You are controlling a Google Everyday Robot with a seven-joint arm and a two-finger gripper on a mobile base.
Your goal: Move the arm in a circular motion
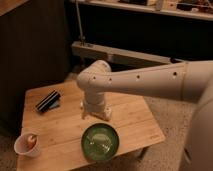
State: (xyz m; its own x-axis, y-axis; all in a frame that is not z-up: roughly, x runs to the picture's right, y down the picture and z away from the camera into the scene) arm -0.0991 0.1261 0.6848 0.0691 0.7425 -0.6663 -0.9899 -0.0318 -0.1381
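Observation:
The arm (150, 80) is a large off-white tube with small dark holes, reaching in from the right over the wooden table (135, 120). Its rounded elbow joint (95, 77) hangs above the table's middle. The gripper (95, 113) points down from that joint, well above the tabletop and just behind a green bowl (100, 141). It holds nothing that I can see. A small white object that lay mid-table is hidden behind the gripper.
A black flat object (48, 100) lies at the table's back left. A white cup (27, 145) with something orange in it stands at the front left corner. A long pale bench (120, 55) and a metal pole (79, 22) stand behind.

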